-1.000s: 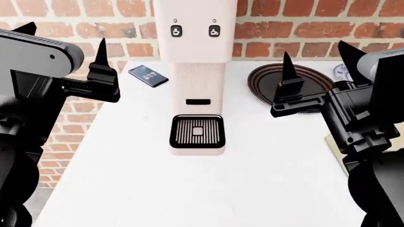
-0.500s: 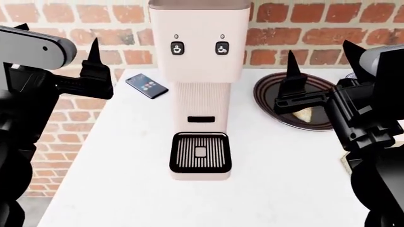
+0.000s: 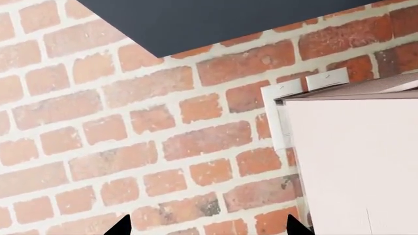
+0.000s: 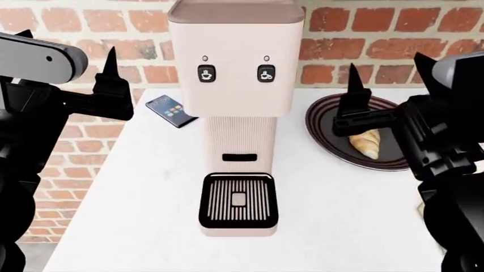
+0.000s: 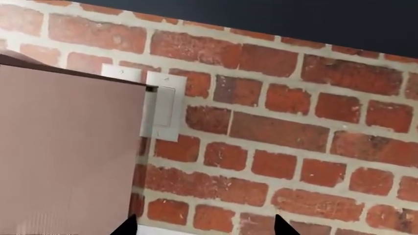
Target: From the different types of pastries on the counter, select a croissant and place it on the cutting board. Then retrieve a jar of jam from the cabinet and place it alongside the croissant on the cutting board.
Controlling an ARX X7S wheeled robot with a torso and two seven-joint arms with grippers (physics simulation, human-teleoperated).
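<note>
A small golden croissant [image 4: 365,143] lies on a round dark striped plate [image 4: 332,144] at the right of the white counter [image 4: 151,192]. My right gripper [image 4: 386,65] hovers open and empty just above and in front of it. My left gripper [image 4: 69,48] is held open and empty at the far left, above the counter's left edge. In both wrist views the left gripper [image 3: 205,227] and right gripper [image 5: 202,226] face the brick wall with nothing between their tips. Only a pale sliver of the cutting board [image 4: 419,208] shows behind my right arm. The jam is out of view.
A tall beige coffee machine [image 4: 236,85] stands mid-counter against the brick wall, between my arms. A phone [image 4: 172,110] lies to its left. The dark cabinet underside [image 3: 228,19] hangs above. A white wall outlet [image 5: 160,105] sits behind the machine.
The head view has shifted, showing more of the coffee machine's top. The croissant on the plate, hidden a second ago, is now in full view. Both grippers stay open.
</note>
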